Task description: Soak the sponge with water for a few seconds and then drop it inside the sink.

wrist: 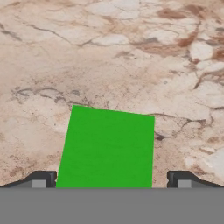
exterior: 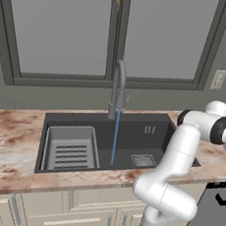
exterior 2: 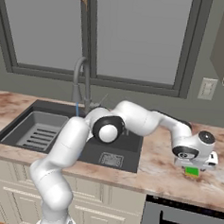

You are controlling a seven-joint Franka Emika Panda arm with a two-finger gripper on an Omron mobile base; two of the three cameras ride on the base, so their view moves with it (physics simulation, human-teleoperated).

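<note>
The green sponge (wrist: pixel 107 148) lies flat on the marble counter to the right of the sink (exterior 2: pixel 133 144), and its edge peeks out under my hand as a small green block (exterior 2: pixel 191 171). My gripper (wrist: pixel 109 180) hangs straight above it, open, one fingertip (wrist: pixel 41 179) on each side of the sponge and clear of it. A thin blue stream of water (exterior: pixel 115 137) runs from the gooseneck faucet (exterior: pixel 118 88) down into the dark basin (exterior: pixel 155 132) near the drain grate (exterior: pixel 143 160).
A light grey slotted rack (exterior: pixel 71 149) fills the sink's left half. A wall socket (exterior 2: pixel 207 89) sits behind the counter at the right. A dark appliance front (exterior 2: pixel 182 220) lies below the counter edge under the sponge. Windows stand behind the faucet.
</note>
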